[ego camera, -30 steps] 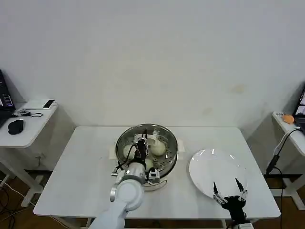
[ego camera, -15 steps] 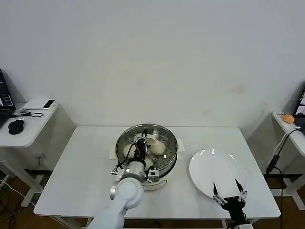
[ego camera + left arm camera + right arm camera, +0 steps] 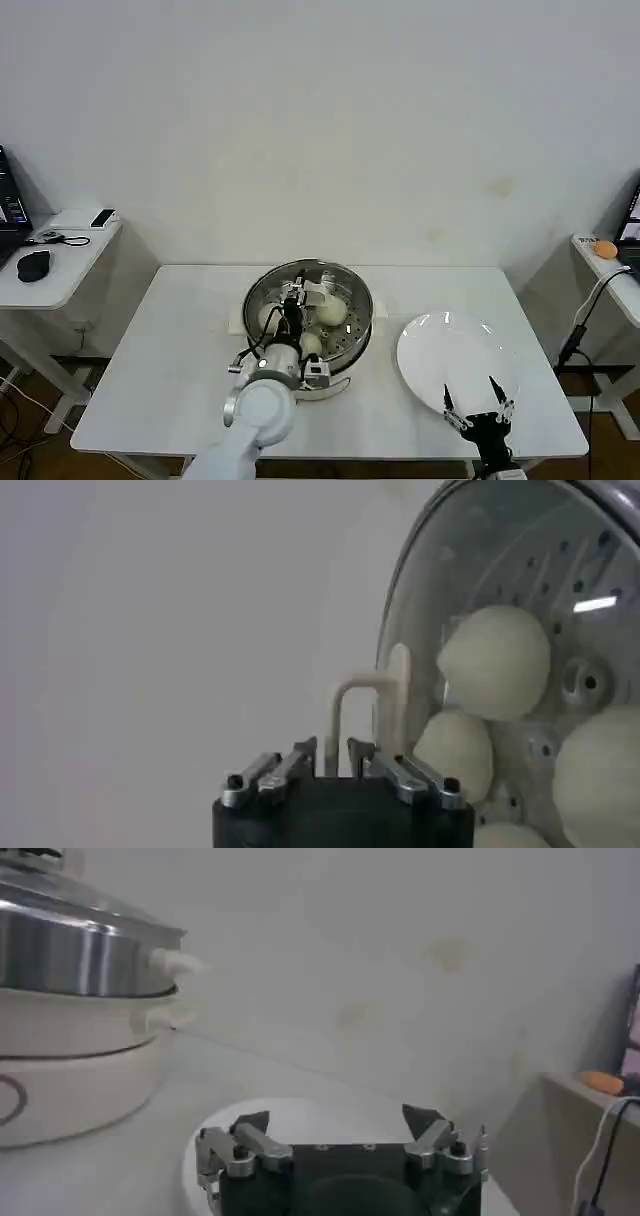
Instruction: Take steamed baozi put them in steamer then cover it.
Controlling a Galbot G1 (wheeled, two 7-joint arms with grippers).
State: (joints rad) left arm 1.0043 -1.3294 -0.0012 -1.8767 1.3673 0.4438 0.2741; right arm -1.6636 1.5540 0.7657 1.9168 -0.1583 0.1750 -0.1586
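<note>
White table (image 3: 180, 340) carries stainless steamer (image 3: 352, 335) at centre, white plate (image 3: 440, 350) toward right edge. Glass cover (image 3: 470, 570) sits on steamer, steamed baozi (image 3: 495, 660) visible through it on perforated tray. Left gripper (image 3: 291, 296) above cover, fingers (image 3: 275, 770) nearly together, either side of beige handle (image 3: 355, 715); whether they clamp it, cannot tell. Right gripper (image 3: 477, 399) near table's front edge, over plate's near rim, jaws spread wide, holding nothing.

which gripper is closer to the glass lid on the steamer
Left. The left gripper is right over the cover, at its handle; the right gripper is open off to the side, above the white plate.
</note>
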